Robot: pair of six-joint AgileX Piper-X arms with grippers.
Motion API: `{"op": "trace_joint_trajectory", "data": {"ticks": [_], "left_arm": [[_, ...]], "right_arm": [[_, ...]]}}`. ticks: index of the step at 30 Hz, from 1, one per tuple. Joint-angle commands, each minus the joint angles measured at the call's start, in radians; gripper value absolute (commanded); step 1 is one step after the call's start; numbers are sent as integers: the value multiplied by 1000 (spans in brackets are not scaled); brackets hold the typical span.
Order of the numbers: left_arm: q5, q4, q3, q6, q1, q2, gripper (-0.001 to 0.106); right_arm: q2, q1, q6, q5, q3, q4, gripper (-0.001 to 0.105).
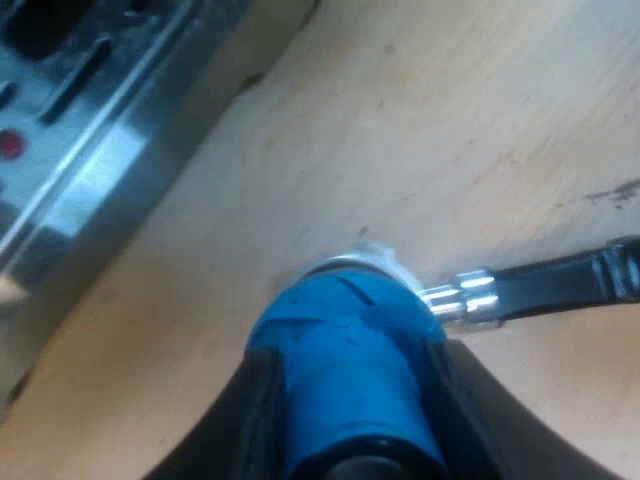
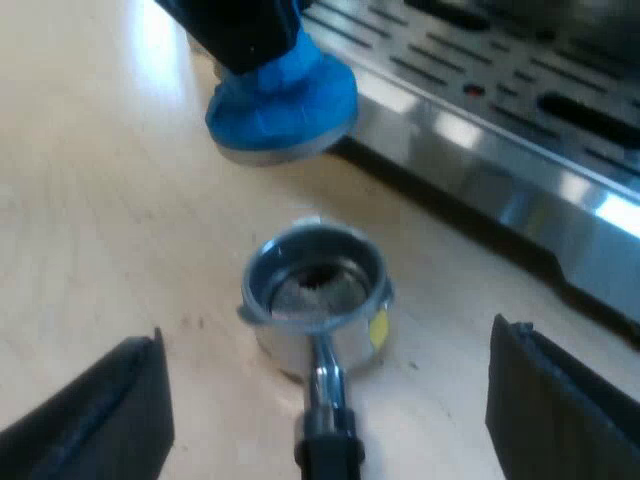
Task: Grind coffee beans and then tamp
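My left gripper [image 1: 350,400] is shut on the blue tamper [image 1: 345,345], whose round base points down at the wooden table. The metal holder [image 1: 470,300] peeks out just past that base, its dark handle [image 1: 570,285] lying on the wood. In the right wrist view the holder [image 2: 315,285] stands upright on the table with some grounds in its basket. The tamper [image 2: 283,105] is beyond it, close to the machine's drip tray, apart from the basket. My right gripper [image 2: 325,340] is open, one finger on each side of the holder's handle [image 2: 328,450], not touching it.
The espresso machine's steel drip tray [image 2: 500,120] with its slotted grille runs along the table edge of the work area, also the drip tray [image 1: 90,160] near the tamper. Bare wooden tabletop [image 2: 90,230] surrounds the holder.
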Motion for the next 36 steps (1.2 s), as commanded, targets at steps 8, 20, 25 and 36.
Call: {"op": "trace_joint_trajectory", "data": {"ticks": [8, 20, 25, 36], "left_arm": [[-7, 163, -3, 4, 193, -112, 0], [-13, 182, 88, 2, 346, -180, 0], [-13, 170, 138, 2, 429, -183, 0], [-13, 59, 287, 25, 582, -184, 0]], "right_arm": [[-1, -1, -42, 4, -94, 11, 67], [2, -3, -49, -66, -159, 121, 67], [42, -27, -42, -121, -166, 116, 67], [227, -143, -74, -348, -169, -45, 67]]}}
